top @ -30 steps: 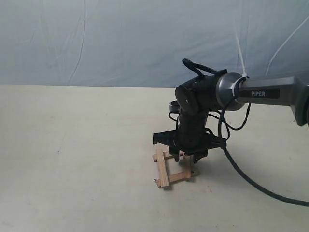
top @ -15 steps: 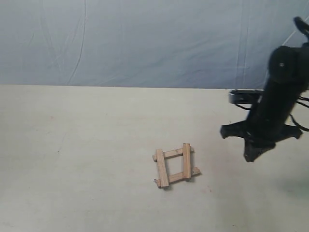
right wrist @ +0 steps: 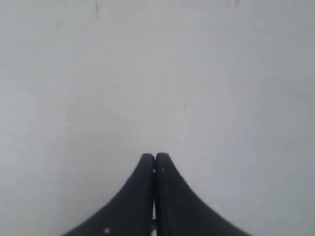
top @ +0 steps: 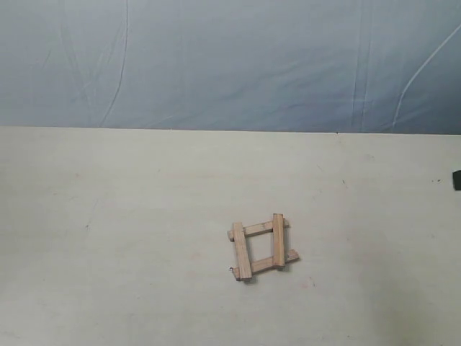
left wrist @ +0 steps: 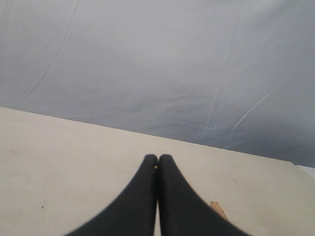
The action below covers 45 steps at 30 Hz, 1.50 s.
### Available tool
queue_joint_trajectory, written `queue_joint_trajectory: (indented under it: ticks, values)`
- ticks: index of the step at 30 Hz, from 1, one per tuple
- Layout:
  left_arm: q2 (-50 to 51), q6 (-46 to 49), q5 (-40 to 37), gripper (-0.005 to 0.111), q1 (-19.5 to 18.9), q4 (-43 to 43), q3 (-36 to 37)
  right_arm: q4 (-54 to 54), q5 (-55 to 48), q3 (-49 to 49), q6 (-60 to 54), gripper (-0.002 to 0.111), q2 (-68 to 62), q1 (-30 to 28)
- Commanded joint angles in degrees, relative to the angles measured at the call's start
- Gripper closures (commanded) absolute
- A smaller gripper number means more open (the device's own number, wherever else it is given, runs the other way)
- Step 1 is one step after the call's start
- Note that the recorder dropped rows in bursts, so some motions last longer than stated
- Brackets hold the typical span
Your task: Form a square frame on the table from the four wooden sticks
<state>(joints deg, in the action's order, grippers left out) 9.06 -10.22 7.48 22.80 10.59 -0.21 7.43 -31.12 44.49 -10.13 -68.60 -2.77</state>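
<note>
The four wooden sticks point(top: 275, 239) lie as a small square frame point(top: 238, 251) on the pale table point(top: 130, 216), right of the middle, overlapping at the corners with ends sticking out. No arm stands over it; only a dark sliver point(top: 457, 180) of the right arm shows at the right edge of the exterior view. My left gripper point(left wrist: 158, 160) is shut with nothing in it, high over the table; a stick end point(left wrist: 217, 209) peeks out beside one finger. My right gripper point(right wrist: 154, 158) is shut and empty above bare table point(right wrist: 157, 73).
A blue-grey sheet backdrop point(top: 230, 65) hangs behind the table's far edge. Bare table surface surrounds the frame on all sides.
The right arm, which stood over the frame a second ago, has pulled away to the right and almost out of the exterior view. The frame stays where it lay.
</note>
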Motion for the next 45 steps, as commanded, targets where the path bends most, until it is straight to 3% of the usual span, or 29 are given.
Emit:
queue_joint_trajectory:
  ticks: [1, 11, 19, 34, 38, 43, 45]
  values:
    - [-0.20, -0.24, 0.36, 0.107, 0.17, 0.31, 0.21, 0.14, 6.29, -5.77, -0.44, 0.109, 15.63, 1.28]
    - [-0.20, -0.24, 0.36, 0.107, 0.17, 0.31, 0.21, 6.90, 7.34, -14.14, -0.44, 0.109, 49.72, 1.28]
    - [-0.20, -0.24, -0.20, 0.107, 0.17, 1.22, 0.21, 8.75, 7.58, -13.92, -0.44, 0.109, 65.19, 1.28]
    - [-0.20, -0.14, -0.20, 0.107, 0.17, 0.02, 0.21, 8.75, 7.83, -14.05, -0.33, 0.109, 68.60, 1.28]
    - [-0.20, -0.14, -0.20, 0.107, 0.17, 0.02, 0.21, 11.31, 15.96, -22.48, -0.33, 0.109, 68.60, 1.82]
    - [-0.20, -0.14, -0.20, 0.107, 0.17, 0.02, 0.21, 9.78, 17.20, -42.97, -0.33, 0.109, 68.60, 1.82]
    - [-0.59, -0.14, -0.20, 0.107, 0.17, 0.06, 0.21, 9.33, 18.56, -44.49, -0.33, 0.109, 68.60, 1.72]
